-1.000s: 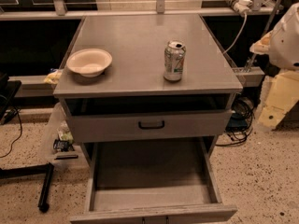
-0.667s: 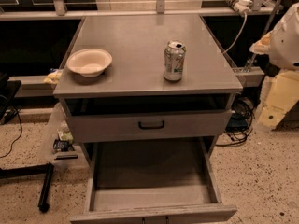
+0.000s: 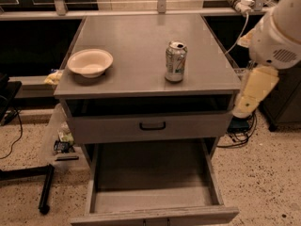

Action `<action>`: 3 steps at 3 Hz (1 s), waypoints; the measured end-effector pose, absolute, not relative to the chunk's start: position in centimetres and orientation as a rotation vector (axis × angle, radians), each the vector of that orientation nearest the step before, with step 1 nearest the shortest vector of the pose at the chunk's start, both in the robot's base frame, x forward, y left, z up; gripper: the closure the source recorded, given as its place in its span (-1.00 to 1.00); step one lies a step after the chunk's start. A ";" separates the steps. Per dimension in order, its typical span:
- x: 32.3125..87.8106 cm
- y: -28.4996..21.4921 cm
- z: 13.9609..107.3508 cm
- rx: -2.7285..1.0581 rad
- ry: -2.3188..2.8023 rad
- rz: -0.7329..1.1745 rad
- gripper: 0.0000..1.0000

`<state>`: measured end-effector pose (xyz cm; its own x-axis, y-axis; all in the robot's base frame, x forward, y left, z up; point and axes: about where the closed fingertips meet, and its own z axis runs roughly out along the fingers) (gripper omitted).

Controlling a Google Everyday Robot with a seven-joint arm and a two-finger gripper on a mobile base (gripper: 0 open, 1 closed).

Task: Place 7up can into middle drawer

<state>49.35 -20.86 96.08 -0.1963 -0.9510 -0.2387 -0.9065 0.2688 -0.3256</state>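
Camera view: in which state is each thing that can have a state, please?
7up can: upright on the cabinet top, not held.
middle drawer: pulled open, empty.
upper drawer: shut.
bowl: upright, empty.
pincer: open, hanging beside the cabinet top's right edge.

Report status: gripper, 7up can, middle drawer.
Gripper open, at cabinet's right side. 7up can upright on cabinet top, ungrasped. Middle drawer open. Bowl sits left, apart from can.
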 end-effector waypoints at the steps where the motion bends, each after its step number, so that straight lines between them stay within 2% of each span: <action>1: 53.5 -20.1 95.0 -1.663 2.116 -0.166 -1.00; 3: 62.2 -17.8 93.9 -1.611 2.040 -0.072 -1.00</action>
